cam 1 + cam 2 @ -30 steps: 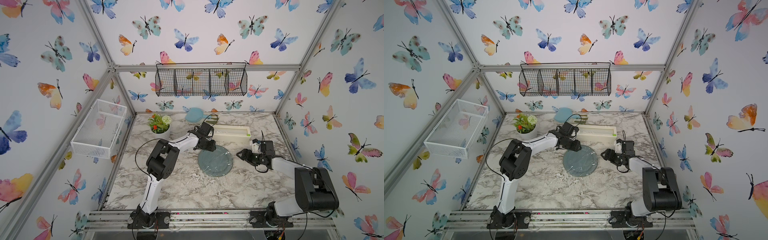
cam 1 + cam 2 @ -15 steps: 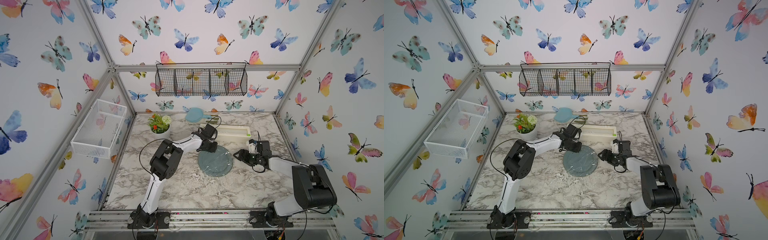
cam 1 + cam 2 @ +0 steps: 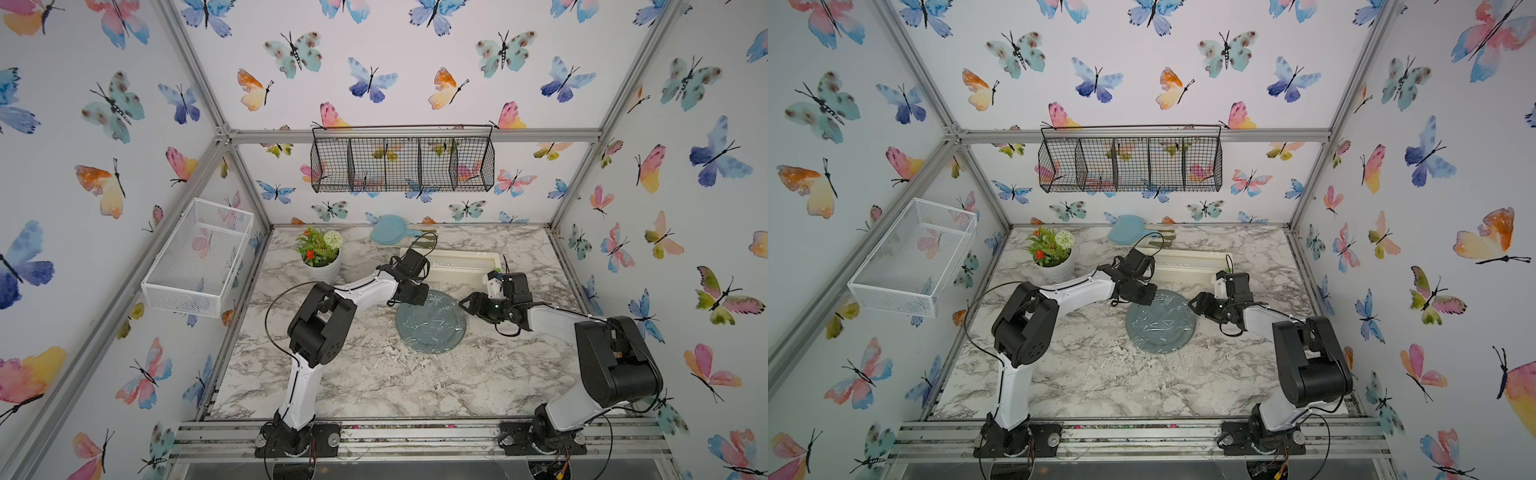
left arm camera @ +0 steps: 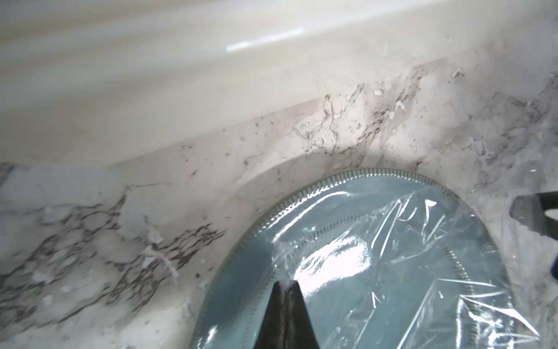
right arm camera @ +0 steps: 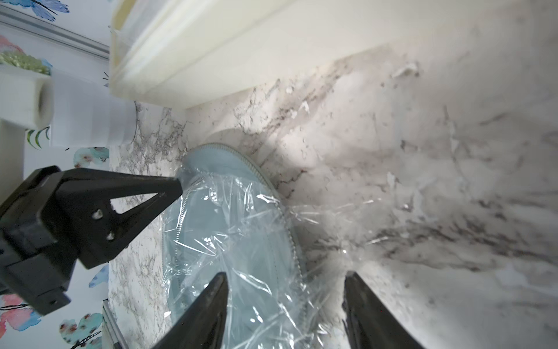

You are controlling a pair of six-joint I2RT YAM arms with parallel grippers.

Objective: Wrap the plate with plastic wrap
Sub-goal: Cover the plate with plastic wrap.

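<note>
Near the table [image 3: 374,374] centre, plastic wrap [image 4: 377,256] covers the plate [image 3: 432,328]. Left gripper [image 4: 285,285] clamps the wrap; right gripper [image 5: 285,273] straddles the rim, open.

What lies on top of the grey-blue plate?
Wrinkled plastic wrap covers most of the plate; a strip by the shut left tool, which pinches the wrap's edge, is bare. The tool hides the surface beneath it.

Overhead pair; wrist views near plate [image 4: 246,261]
</note>
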